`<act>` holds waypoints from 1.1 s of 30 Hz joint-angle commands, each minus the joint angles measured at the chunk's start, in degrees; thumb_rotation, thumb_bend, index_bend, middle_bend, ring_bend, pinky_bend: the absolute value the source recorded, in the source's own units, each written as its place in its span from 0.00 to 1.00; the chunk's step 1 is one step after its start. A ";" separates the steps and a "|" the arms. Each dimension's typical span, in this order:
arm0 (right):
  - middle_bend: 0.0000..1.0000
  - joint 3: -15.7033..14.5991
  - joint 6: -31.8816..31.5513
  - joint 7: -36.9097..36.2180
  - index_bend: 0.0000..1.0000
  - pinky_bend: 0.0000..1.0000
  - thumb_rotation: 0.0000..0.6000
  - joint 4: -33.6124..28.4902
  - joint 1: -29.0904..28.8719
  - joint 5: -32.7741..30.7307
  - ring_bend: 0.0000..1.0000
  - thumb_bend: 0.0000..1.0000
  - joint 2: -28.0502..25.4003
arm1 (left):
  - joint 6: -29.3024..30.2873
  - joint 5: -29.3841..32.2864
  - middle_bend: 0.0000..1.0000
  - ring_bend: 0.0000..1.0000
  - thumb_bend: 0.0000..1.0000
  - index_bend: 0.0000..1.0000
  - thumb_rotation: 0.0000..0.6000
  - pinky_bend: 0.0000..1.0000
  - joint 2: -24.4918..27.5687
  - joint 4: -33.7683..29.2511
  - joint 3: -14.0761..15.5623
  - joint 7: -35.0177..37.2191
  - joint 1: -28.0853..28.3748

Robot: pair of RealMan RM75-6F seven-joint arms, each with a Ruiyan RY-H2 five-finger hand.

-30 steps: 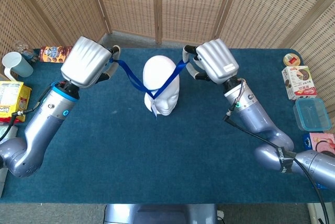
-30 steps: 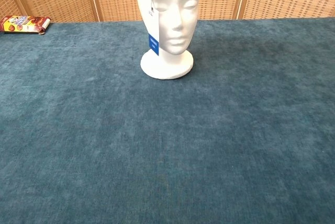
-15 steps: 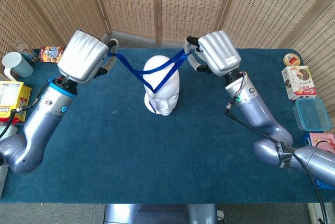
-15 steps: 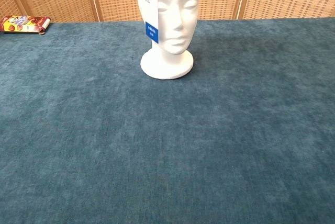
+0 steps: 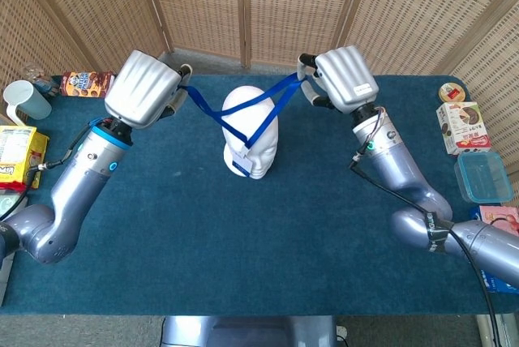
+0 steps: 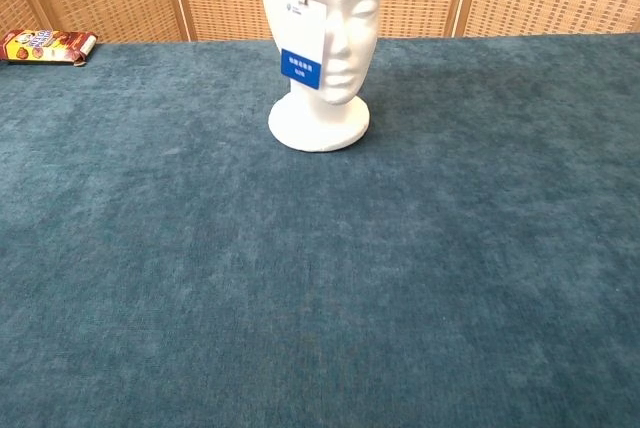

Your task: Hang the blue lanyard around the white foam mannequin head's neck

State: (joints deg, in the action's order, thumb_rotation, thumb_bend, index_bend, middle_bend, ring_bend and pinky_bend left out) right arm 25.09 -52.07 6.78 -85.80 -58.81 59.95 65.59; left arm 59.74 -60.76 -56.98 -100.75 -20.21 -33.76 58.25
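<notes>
The white foam mannequin head (image 5: pixel 252 132) (image 6: pixel 335 38) stands upright at the back middle of the table. The blue lanyard (image 5: pixel 243 113) is stretched across its crown, the strap running out to both sides. My left hand (image 5: pixel 146 88) holds the left end of the strap up beside the head. On the other side my right hand (image 5: pixel 344 79) holds the right end at about the same height. The lanyard's white card with a blue label (image 6: pixel 304 50) hangs in front of the face, by the cheek. Neither hand shows in the chest view.
A snack packet (image 5: pixel 85 83) (image 6: pixel 47 46) and a blue cup (image 5: pixel 24 101) lie at the back left, with a yellow packet (image 5: pixel 18 151) nearer. Boxes (image 5: pixel 462 126) and a clear lidded container (image 5: pixel 483 176) sit at the right edge. Wicker screens stand behind the blue cloth table (image 5: pixel 243 233).
Both hands have moved back slightly, holding the strap over the crown. The left hand shifted right. The card rose and swung across the face.
</notes>
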 commanded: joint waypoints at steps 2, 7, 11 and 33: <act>1.00 -0.26 0.11 -0.07 0.68 1.00 1.00 0.25 0.05 -0.12 1.00 0.54 0.19 | -0.31 -0.03 1.00 1.00 0.50 0.68 0.92 1.00 -0.39 0.26 0.38 -0.17 0.21; 1.00 -0.62 0.23 -0.15 0.68 1.00 1.00 0.72 0.09 -0.21 1.00 0.54 0.53 | -0.62 -0.18 1.00 1.00 0.50 0.68 0.92 1.00 -0.83 0.63 0.93 -0.53 0.42; 1.00 -0.97 0.33 -0.43 0.68 1.00 1.00 1.29 0.17 -0.27 1.00 0.54 1.01 | -0.78 -0.11 1.00 1.00 0.50 0.68 0.92 1.00 -1.38 1.08 1.38 -0.87 0.58; 1.00 -3.04 1.92 -0.88 0.68 1.00 1.00 6.92 -0.06 -0.53 1.00 0.54 4.94 | -2.48 2.59 1.00 1.00 0.50 0.68 0.92 1.00 -4.83 5.37 3.98 -4.15 1.77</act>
State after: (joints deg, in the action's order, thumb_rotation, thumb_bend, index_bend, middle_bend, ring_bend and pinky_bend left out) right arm 22.11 -50.20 5.94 -79.00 -58.85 59.38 70.42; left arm 57.30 -58.35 -61.75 -95.55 -16.26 -37.75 59.94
